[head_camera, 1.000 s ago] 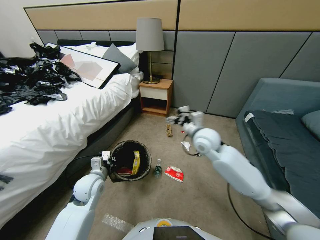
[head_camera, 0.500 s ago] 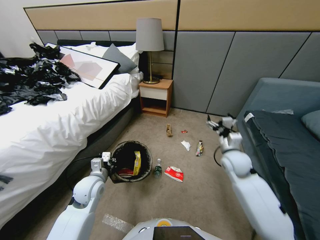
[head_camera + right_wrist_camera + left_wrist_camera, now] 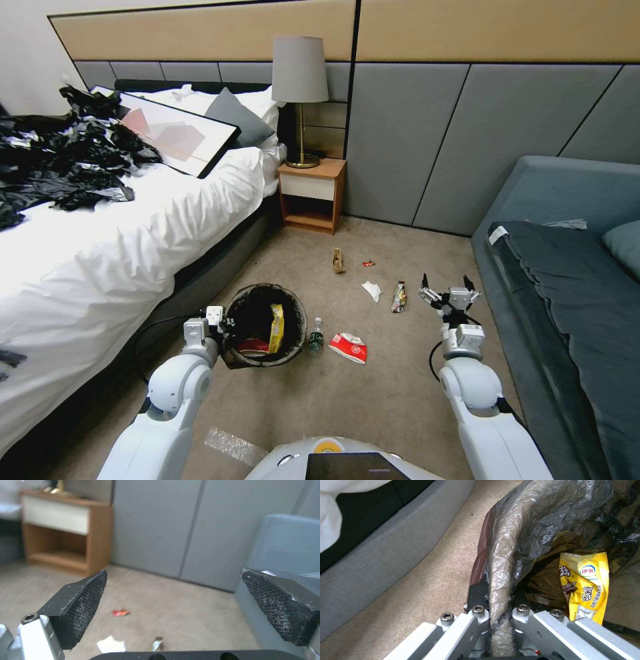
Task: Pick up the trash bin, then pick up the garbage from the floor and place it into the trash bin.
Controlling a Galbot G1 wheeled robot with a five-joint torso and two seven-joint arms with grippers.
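Observation:
The trash bin, dark with a black liner, stands on the carpet beside the bed. My left gripper is shut on its lined rim. A yellow snack wrapper and a red carton lie inside. On the floor lie a clear bottle, a red-and-white carton, a white tissue, a dark snack wrapper, a brown scrap and a tiny red wrapper. My right gripper hangs open with nothing in it, just right of the dark wrapper.
The bed with a heap of black bags borders the left. A nightstand with a lamp stands at the back wall. The blue sofa runs close along the right. A black cable loops beneath my right arm.
My right arm has swung from over the litter near the nightstand to the right and back toward me, lowering beside the sofa. The left gripper still holds the bin in place.

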